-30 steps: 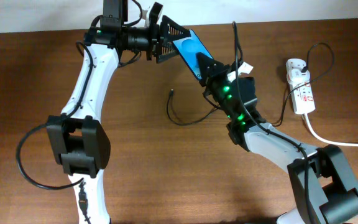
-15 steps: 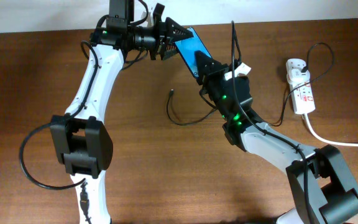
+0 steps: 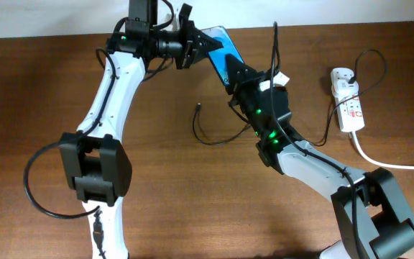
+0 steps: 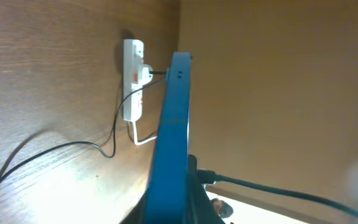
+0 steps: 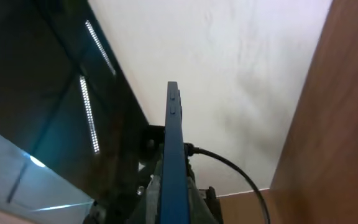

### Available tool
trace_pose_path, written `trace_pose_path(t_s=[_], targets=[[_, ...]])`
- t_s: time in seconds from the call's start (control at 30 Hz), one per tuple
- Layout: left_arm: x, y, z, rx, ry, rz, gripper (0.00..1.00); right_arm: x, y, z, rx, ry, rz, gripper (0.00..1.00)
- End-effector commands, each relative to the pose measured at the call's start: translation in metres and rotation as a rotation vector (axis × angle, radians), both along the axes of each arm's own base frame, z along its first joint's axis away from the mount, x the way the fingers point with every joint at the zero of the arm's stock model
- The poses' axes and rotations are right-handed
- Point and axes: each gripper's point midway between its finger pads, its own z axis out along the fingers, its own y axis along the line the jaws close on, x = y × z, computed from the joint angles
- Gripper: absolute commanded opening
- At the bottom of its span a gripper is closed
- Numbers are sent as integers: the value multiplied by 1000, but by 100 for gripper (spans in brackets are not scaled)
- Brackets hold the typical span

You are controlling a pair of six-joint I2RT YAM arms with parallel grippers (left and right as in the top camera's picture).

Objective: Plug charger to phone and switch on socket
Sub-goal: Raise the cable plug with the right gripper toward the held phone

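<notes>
Closest in, the worktop (image 3: 34, 108) is plain brown wood with the two arms parked over it. The charger (image 3: 208, 141) is lying loose in the middle. Its little plug (image 3: 198, 107) rests flat on the wood with nothing holding it. The thin black cable loops round and slips under the right arm (image 3: 300, 155), which sprawls right across it. It comes out on the other side and runs up to the socket (image 3: 349, 104), over by the right edge with its thick white lead (image 3: 379, 160) trailing off. Can't tell from here whether the switch is on.

Further back, the right claw (image 3: 233, 72) is clamped on the lower end of the phone (image 3: 218, 44). Its wrist view shows a finger on either side of the edge-on phone. The phone is up off the wood, tilted, blue screen upward, well apart from the plug. At the far edge the left claw (image 3: 196, 42) looks closed on the phone's upper end, reaching in from the left arm (image 3: 110, 93). Behind that is the pale wall (image 3: 49, 18).
</notes>
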Motion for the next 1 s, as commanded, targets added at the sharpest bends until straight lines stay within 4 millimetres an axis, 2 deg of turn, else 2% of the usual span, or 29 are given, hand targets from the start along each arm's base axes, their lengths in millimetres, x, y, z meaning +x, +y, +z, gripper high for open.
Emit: trace_pose_path(t_s=[0.0,0.27,0.3,0.33,0.37,0.4,0.43,0.47,0.57,0.6,0.67,0.7,0.77,0.8,0.9,0.97], targets=[[-4,-11,-7,19,-10,-17,0,-10,23,9,-87,-59,80,4],[7,7,-7,23,-11,24,0,-10,23,9,-91,-61,80,6],[7,8,-7,22,-11,24,0,-10,23,9,-91,-61,80,13],[7,8,-7,22,-11,24,0,-10,23,9,-91,-61,80,26],[7,8,-7,22,-11,24,0,-10,23,9,-91,-60,80,48],[7,8,-7,22,-11,25,0,-10,23,9,-91,-61,80,63],[8,9,-7,22,-11,26,0,-10,23,9,-91,-61,80,68],[10,13,-7,22,-11,33,0,-8,20,9,-92,-60,74,80],[24,42,-7,29,-31,85,0,-1,6,2,-185,-69,42,98],[31,61,-7,39,-70,108,0,2,-1,-8,-249,-52,31,98],[39,86,-9,47,-81,146,0,3,-7,-31,-326,17,32,98],[45,107,-9,51,-85,182,0,2,-13,-51,-406,71,39,98],[49,130,-12,65,-102,206,0,-3,-13,-72,-582,84,82,98],[47,136,-16,89,-134,194,0,-9,-10,-85,-630,116,120,98],[41,154,-36,177,-104,213,0,-26,9,-97,-755,56,302,98],[43,164,-36,178,-100,232,0,-35,15,-106,-791,64,388,98]])
